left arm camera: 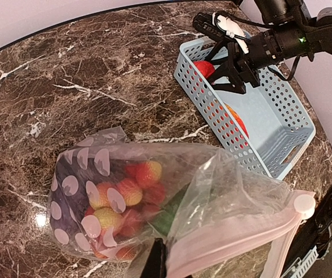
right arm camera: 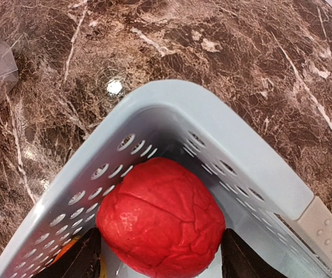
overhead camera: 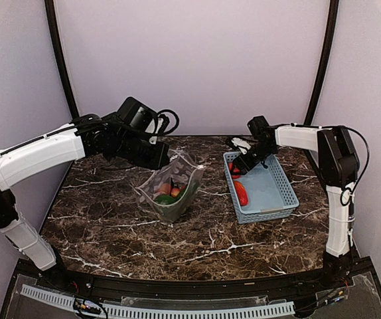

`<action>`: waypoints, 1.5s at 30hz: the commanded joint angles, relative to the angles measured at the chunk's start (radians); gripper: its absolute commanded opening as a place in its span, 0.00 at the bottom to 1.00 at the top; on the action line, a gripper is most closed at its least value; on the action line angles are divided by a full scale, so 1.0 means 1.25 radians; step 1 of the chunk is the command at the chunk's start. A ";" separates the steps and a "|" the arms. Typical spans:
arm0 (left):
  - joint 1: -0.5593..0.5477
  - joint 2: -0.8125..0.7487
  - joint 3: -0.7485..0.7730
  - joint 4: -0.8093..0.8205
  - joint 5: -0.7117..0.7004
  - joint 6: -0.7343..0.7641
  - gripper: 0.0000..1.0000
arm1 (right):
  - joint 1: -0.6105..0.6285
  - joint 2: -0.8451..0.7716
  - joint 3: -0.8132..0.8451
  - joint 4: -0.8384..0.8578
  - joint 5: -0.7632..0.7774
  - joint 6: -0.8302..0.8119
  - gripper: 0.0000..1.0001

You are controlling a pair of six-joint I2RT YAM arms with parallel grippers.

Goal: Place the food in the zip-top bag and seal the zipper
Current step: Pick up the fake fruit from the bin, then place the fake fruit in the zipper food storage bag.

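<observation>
— Where to look for the bag (overhead camera: 172, 189)?
— Stands mid-table, mouth up, round fruits inside. Hangs by its zipper (left arm camera: 229, 243) from the left gripper (overhead camera: 166, 158), clamped tight there.
— And over on the right?
— Tomato (right arm camera: 161, 226) in the basket's (right arm camera: 212, 127) far left corner, between the spread jaws of the right gripper (overhead camera: 238, 166). Touching or not, cannot tell. Pepper (overhead camera: 241, 193) just nearer.

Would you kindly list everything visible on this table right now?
zip-top bag: one, clear with grey spots, table centre
round fruits: several, red-yellow, inside bag
green piece: one, green, inside bag
basket: one, light blue, right side
tomato: one, red, basket's far corner
pepper: one, red-orange, in basket
table: one, dark marble
left end effector: shut on bag's edge
right end effector: open, straddling tomato
</observation>
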 commanded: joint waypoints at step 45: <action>0.005 -0.007 -0.026 0.088 0.093 -0.045 0.01 | 0.282 -0.467 0.012 -0.178 -0.396 -0.020 0.39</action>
